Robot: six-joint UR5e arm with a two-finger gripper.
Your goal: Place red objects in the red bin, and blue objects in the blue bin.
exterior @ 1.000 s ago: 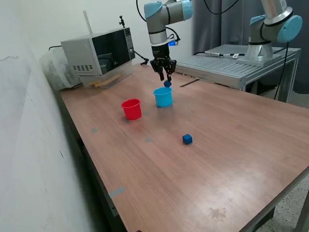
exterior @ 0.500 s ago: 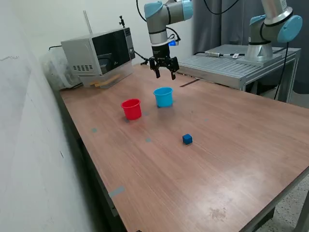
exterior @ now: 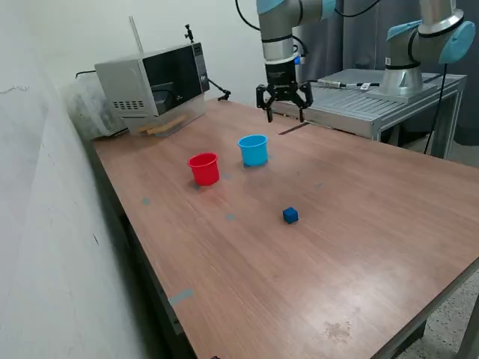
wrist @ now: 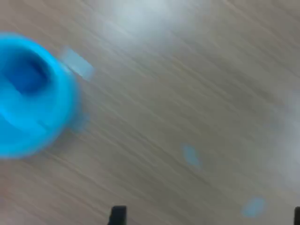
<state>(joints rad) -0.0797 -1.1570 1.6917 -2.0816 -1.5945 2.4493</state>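
The blue bin (exterior: 254, 149) stands upright on the wooden bench (exterior: 359, 224), toward the far edge where the microwave (exterior: 153, 84) sits, and the red bin (exterior: 203, 168) stands just beside it, nearer the bench's wall-side edge, the two cups apart. In the blurred wrist view the blue bin (wrist: 30, 93) shows a darker blue shape inside it — probably a blue cube (wrist: 26, 75), though the blur hides its outline. What the red bin holds cannot be seen from the exterior view. One blue cube (exterior: 290, 215) lies on the open bench, well apart from both cups, toward the middle. The gripper (exterior: 284, 111) hangs above the far edge beyond the blue bin — its fingers (exterior: 268, 114) spread and holding nothing.
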